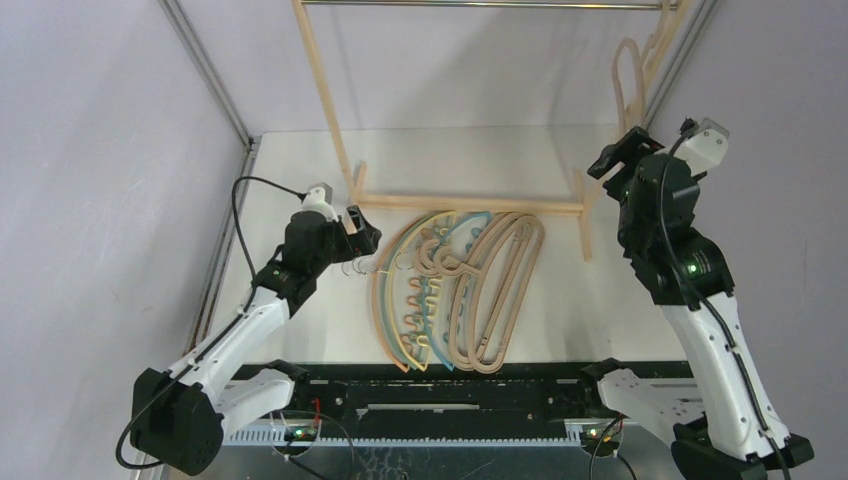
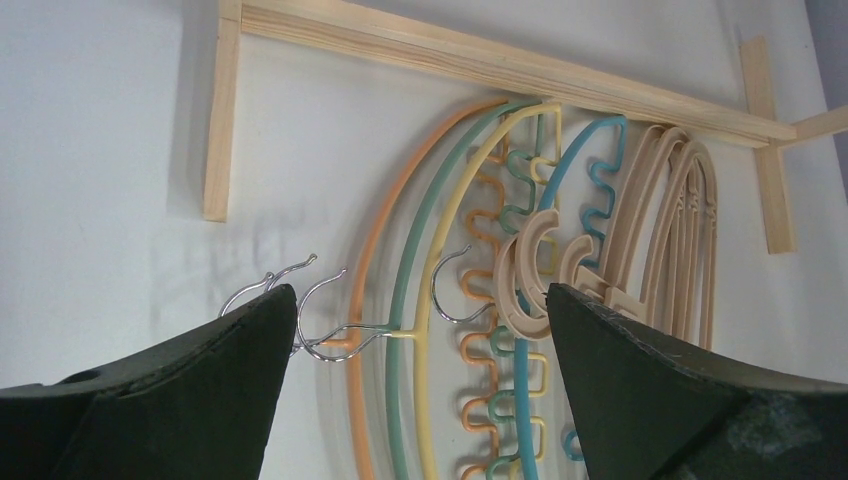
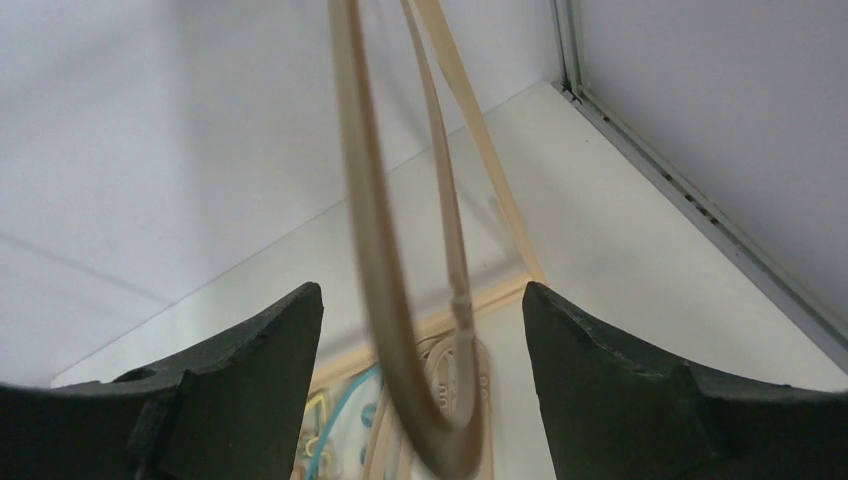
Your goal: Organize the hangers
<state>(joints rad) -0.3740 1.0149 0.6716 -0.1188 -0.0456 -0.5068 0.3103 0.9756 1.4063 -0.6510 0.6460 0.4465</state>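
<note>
If clipped by a finger (image 3: 600, 400) on withdrawal, liable to swing off the rack (image 1: 325, 100) — wooden hanger (image 1: 627, 75) at far right, loose between wide-spread jaws of right gripper (image 3: 420, 295). Left gripper (image 2: 420, 295) likewise wide, gripping nothing, above tangled hooks (image 2: 437, 285) of coloured hangers (image 1: 382, 300) heaped on table (image 1: 590, 310) — risk of snagging several together.

No readable text, labels, brands or numbers on anything in view
</note>
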